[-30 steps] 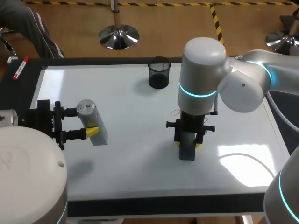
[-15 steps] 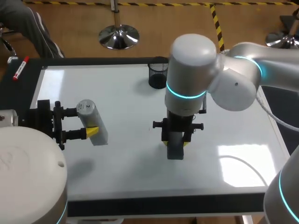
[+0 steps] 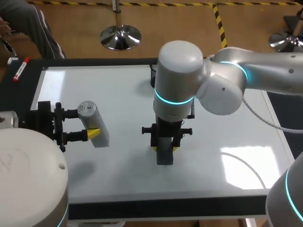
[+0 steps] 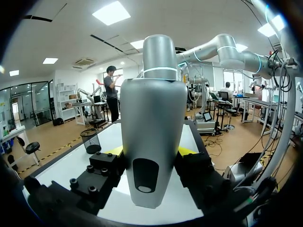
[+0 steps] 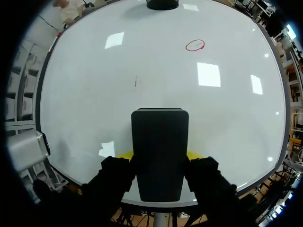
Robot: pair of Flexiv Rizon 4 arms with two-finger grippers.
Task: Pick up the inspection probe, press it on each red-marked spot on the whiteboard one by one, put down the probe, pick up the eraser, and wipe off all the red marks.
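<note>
Wiping looks to be the step in hand: nearest my base, the right tool (image 3: 164, 147) is closed on the black eraser (image 5: 159, 142), one yellow-tipped finger on each side of it. It holds the eraser pointing down at the whiteboard (image 3: 123, 94). I cannot tell whether the eraser's face is on the surface or just above it. Well off to the eraser's left, the left tool (image 3: 85, 124) grips the grey inspection probe (image 4: 152, 132) between its two fingers, holding it above the whiteboard rather than resting it there. By that showing the put-down step has not been done as the task words it, though the probe is parked out of the eraser's way. Ahead of the eraser is a short dark tick (image 5: 135, 82) on the white surface. Farther ahead, off to one side, is a red ring (image 5: 195, 45), well apart from the eraser and unsmudged. It is the only red mark the right wrist view shows. Farthest from the eraser is the mesh cup (image 5: 162, 4) at the whiteboard's far edge. A red marker (image 3: 21, 69) lies on the dark tabletop beyond the whiteboard's far left corner. My judgement is that the pressing is over and the task is in its last phase. At least that one ring remains to be wiped, and the probe has yet to be laid down.
</note>
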